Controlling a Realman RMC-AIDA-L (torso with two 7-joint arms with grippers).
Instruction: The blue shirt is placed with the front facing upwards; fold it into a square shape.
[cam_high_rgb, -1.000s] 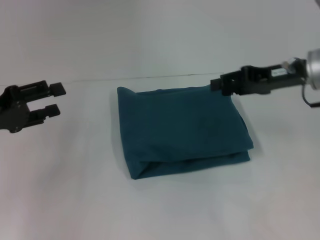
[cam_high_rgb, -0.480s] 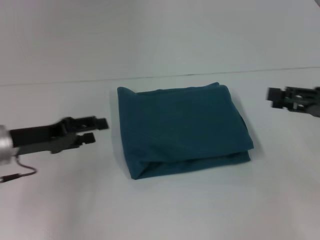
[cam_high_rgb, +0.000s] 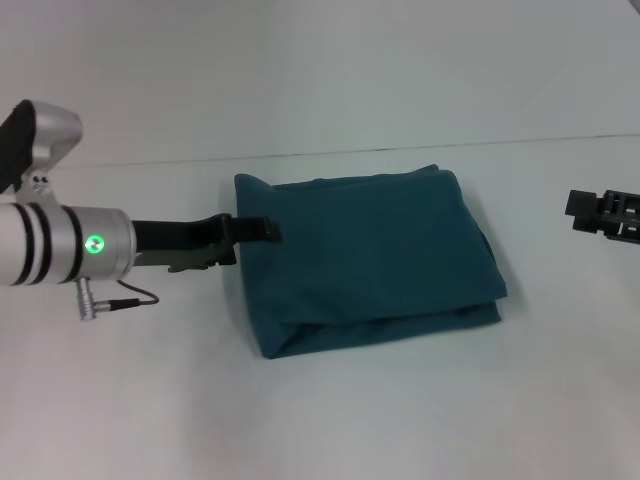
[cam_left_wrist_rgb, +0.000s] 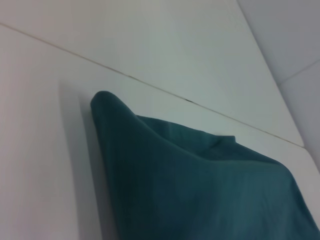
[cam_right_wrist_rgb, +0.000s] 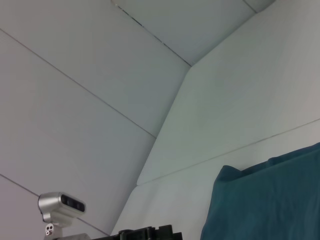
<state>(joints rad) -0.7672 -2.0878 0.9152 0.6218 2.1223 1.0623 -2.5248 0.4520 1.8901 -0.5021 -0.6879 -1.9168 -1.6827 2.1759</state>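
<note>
While the dark teal-blue cotton shirt (cam_high_rgb: 366, 258) is lying folded into a rough square on the white worktop (cam_high_rgb: 330, 420), I am reaching my left end effector (cam_high_rgb: 258, 231) to its left edge, fingertips touching the fabric, and I cannot tell their state. My right end effector (cam_high_rgb: 604, 215) is hovering well apart.
</note>
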